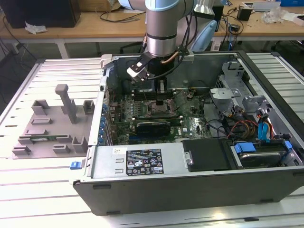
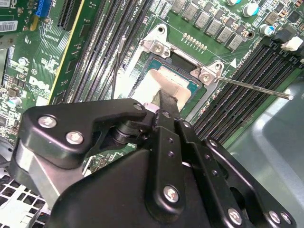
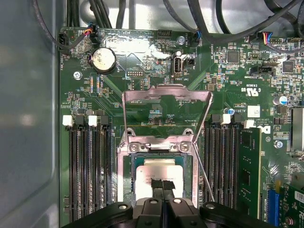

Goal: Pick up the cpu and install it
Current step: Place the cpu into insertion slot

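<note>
well, we see the gripper point(image 3: 162, 186) down inside the open computer case point(image 1: 142, 183), right over the cpu socket point(image 3: 126, 190) on the motherboard point(image 3: 228, 99). its two fingers point(image 3: 155, 186) are pressed together with barely a seam between them, and their tips sit over the middle of the cpu point(image 3: 159, 167). the cpu lies flat within the socket, its silver top bright. the hinged load plate point(image 3: 166, 91) stands open beyond it, and the thin retention lever point(image 2: 256, 88) angles out to one side.

we judge seating to be the main risk. if the chip rests slightly askew in its frame, a downward push from the tips could bend the socket contacts beneath. a sideways drag of the closed fingers could slide the chip or scratch its lid. the raised plate and the lever are near the gripper's body, so a careless swing could snag them.

the gripper's black body covers the near edge of the cpu and socket in both wrist views. so we cannot tell whether the chip is fully down on every side, nor whether the tips touch it or hover just above. in the exterior view the gripper blocks only a small part of the socket.
</note>
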You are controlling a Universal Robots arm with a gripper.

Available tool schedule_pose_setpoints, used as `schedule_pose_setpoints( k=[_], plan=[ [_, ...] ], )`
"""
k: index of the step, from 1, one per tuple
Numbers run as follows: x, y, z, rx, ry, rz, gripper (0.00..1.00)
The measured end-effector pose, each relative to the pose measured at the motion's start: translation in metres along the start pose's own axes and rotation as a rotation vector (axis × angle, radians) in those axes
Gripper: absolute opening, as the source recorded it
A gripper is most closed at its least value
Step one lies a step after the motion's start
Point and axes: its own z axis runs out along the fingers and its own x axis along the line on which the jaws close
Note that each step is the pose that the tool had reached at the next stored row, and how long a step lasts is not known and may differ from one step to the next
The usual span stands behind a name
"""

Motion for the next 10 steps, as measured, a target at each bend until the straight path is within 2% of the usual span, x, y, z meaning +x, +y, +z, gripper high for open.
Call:
schedule_pose_setpoints(
  k=[2, 6, 8, 10],
  plan=[
    [0.0, 0.0, 0.0, -0.0001, 0.0007, 0.0, 0.11],
    [-0.0024, 0.0, 0.0007, -0.0006, 0.0102, 0.0, 0.11],
    [-0.0053, 0.0, 0.0024, -0.0041, 0.0195, 0.0, 0.11],
    [-0.0054, 0.0, 0.0029, -0.0051, 0.0378, 0.0, 0.11]
  ],
)
